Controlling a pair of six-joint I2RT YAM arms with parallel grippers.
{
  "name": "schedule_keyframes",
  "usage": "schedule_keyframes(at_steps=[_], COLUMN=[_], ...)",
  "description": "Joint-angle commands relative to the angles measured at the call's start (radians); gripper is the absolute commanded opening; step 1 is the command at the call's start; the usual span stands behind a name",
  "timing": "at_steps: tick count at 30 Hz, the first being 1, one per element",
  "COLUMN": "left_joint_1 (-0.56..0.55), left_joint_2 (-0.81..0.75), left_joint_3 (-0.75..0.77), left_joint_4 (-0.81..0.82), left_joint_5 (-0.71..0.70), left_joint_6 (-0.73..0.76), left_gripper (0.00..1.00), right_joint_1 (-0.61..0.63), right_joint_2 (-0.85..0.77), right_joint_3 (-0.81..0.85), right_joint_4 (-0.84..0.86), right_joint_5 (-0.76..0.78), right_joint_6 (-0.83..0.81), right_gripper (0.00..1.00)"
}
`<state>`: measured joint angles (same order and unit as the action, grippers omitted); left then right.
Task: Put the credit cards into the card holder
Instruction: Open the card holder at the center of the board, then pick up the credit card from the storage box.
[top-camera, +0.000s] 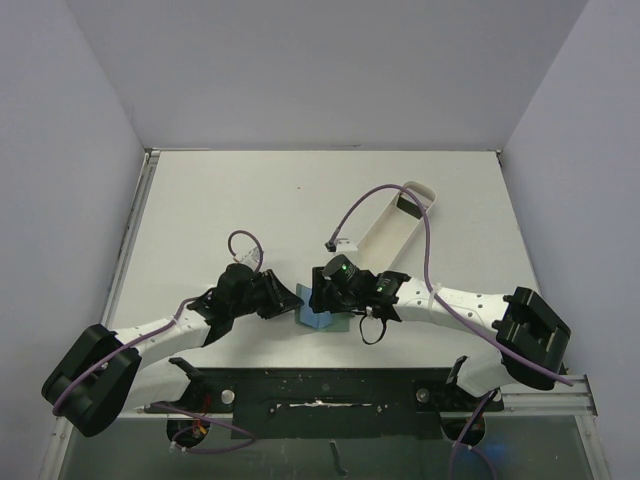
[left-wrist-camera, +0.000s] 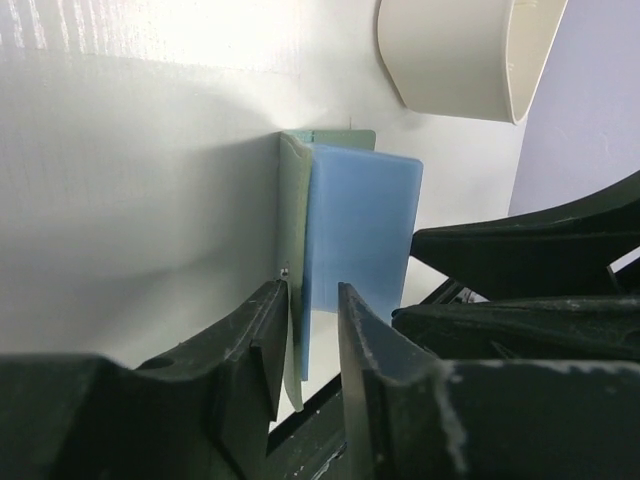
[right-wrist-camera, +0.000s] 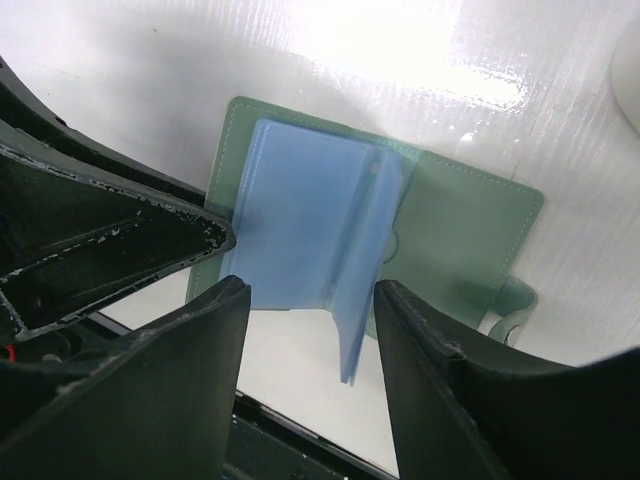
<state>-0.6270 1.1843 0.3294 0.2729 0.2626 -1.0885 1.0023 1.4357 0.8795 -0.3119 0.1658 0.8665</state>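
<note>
The card holder (top-camera: 322, 321) lies open on the table between the two grippers, grey-green outside with bluish pocket leaves (right-wrist-camera: 300, 220). My left gripper (left-wrist-camera: 312, 295) stands slightly open round its left edge. The green cover (left-wrist-camera: 293, 230) rests against the left finger and the blue leaf (left-wrist-camera: 360, 220) sits in the gap, clear of the right finger. My right gripper (right-wrist-camera: 312, 290) is open above the holder, with one upright blue leaf (right-wrist-camera: 362, 270) between its fingers and touching neither. One black credit card (top-camera: 408, 204) lies at the far end of the white tray.
The long white tray (top-camera: 385, 235) lies at the back right, and its rounded end (left-wrist-camera: 450, 60) shows in the left wrist view. A purple cable (top-camera: 425, 250) arcs over the tray. The dark base rail (top-camera: 320, 400) runs along the near edge, close in front of the holder.
</note>
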Motion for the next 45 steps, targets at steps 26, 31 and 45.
schedule_keyframes(at_steps=[26, 31, 45], left_joint_1=[-0.003, -0.003, -0.001], left_joint_2=[0.066, 0.057, 0.041], left_joint_3=[0.010, 0.007, 0.060], left_joint_4=[0.065, 0.072, -0.051], left_joint_5=[0.010, 0.014, -0.011], left_joint_6=[0.058, 0.056, 0.132], left_gripper=[0.00, 0.00, 0.30], right_joint_1=[0.007, 0.011, -0.005], right_joint_2=[-0.067, -0.116, -0.051], right_joint_3=[-0.028, -0.026, -0.111], right_joint_4=[-0.066, -0.082, 0.102], right_joint_5=[0.137, 0.144, 0.070], right_joint_6=[0.003, 0.014, -0.022], right_gripper=[0.27, 0.41, 0.40])
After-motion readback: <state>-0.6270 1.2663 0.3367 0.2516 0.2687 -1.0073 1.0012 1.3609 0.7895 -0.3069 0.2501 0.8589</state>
